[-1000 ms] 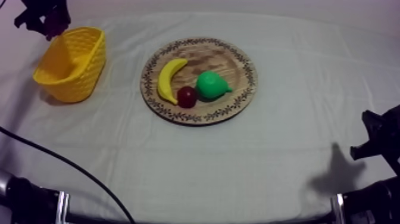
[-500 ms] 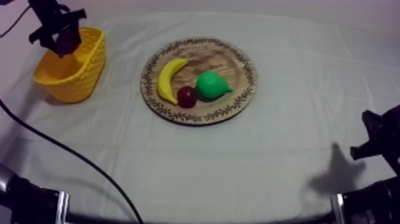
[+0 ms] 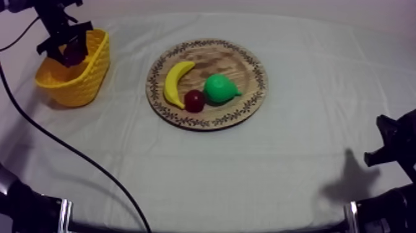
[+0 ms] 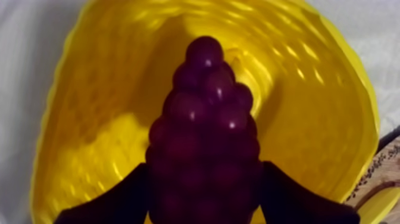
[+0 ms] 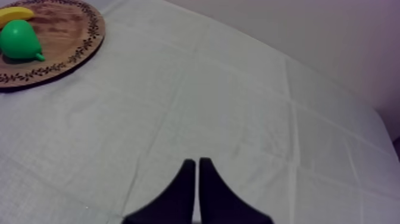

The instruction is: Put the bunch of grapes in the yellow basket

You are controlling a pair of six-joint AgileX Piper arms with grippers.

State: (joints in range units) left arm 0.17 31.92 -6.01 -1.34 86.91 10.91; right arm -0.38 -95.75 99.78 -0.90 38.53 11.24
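Starts to let go of the bunch of grapes (image 4: 205, 131) in the left claw (image 3: 67, 52), opening round the bunch's broad end with one black finger (image 4: 113, 201) against each side and the tapered tip pointing away from the wrist. Hangs with it over the open mouth of the yellow basket (image 3: 83, 79), at the far left of the bench (image 3: 278, 173) in the top view. Places the grapes inside the ring of the basket's rim as seen from the left wrist, apart from the woven walls all round; cannot tell about contact with the basket's floor. Catches, just past the basket's rim in that view, a strip of the wooden board (image 3: 247, 59) with its patterned edge.

Finds three toy fruits on the board, mid-bench and well apart from the basket: the banana (image 3: 175, 80) curved along the side nearer the basket, the small red fruit (image 3: 194, 100) just beside the banana's near end, the pear (image 3: 220, 88) just beside the red fruit, narrow end toward the right.

Rests the right claw (image 5: 196, 173) low at the bench's right side, fingers pressed together into a narrow wedge, nothing between them, over bare grey-white cloth (image 5: 250, 107). Looks from the right wrist across the cloth to the board's rim, the pear and one end of the banana, all well apart from that claw.
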